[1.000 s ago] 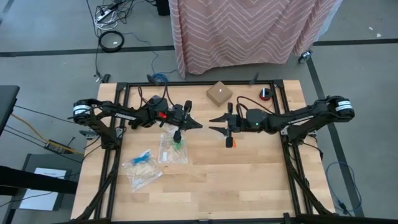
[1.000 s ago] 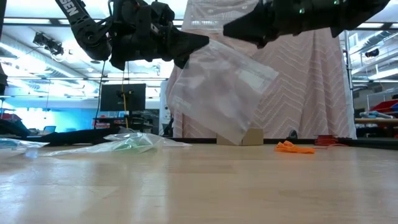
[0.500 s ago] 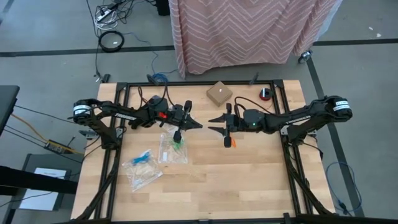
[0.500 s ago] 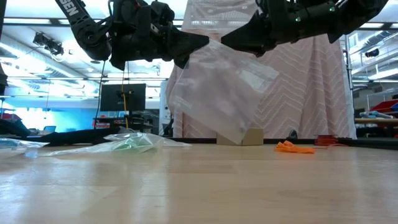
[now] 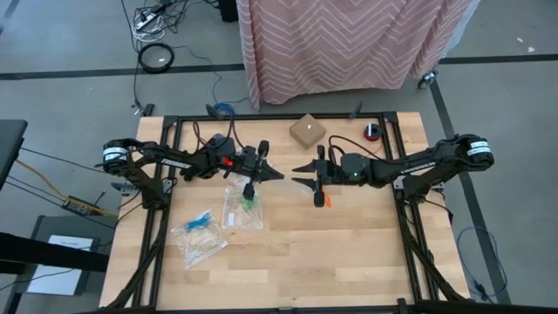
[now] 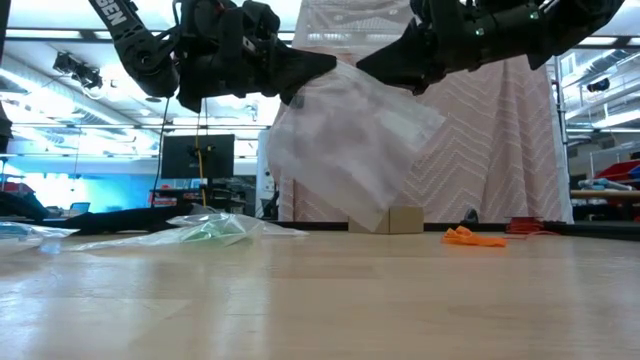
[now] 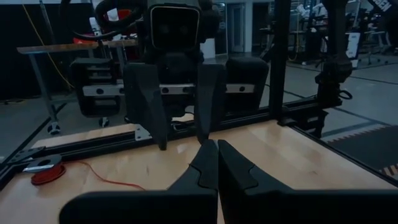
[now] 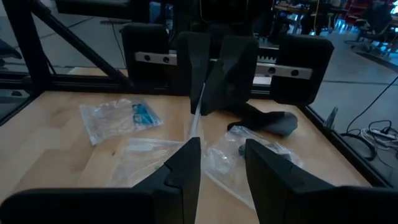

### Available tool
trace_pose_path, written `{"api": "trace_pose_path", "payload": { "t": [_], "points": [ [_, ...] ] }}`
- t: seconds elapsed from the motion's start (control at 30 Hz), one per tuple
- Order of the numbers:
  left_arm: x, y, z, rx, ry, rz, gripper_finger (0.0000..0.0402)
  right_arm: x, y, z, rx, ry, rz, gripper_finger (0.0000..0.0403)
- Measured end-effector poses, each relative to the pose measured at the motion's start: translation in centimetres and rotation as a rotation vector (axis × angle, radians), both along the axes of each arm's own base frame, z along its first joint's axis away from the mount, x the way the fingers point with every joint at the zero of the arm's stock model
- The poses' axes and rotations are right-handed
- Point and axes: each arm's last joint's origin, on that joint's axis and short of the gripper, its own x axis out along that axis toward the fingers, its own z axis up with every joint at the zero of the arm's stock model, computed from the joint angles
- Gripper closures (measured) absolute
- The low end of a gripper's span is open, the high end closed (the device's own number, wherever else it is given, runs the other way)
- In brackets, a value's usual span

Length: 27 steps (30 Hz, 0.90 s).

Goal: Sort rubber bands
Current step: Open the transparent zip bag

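Left claw (image 5: 277,175) is pressed together, pinching a clear bag (image 6: 345,140) above the counter (image 5: 349,244). Right claw (image 5: 298,174) at 3 o'clock is spread. Orange rubber bands (image 6: 472,237) lie on the counter.

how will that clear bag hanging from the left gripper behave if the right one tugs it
Probably floppy: the clear bag hangs in a slack, creased sheet from the shut left gripper. It looks light and see-through thin, so a tug from the right gripper would likely swing or crumple it. The smooth film may slip out of a pinch.
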Motion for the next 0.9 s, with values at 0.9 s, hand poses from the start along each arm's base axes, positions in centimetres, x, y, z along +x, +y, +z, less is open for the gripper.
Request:
{"api": "trace_pose_path", "payload": {
  "t": [0.9],
  "points": [
    [0.0, 0.0, 0.0, 0.0, -0.002, 0.009, 0.0401, 0.1, 0.3, 0.6, 0.026, -0.061, 0.034, 0.029]
  ]
}}
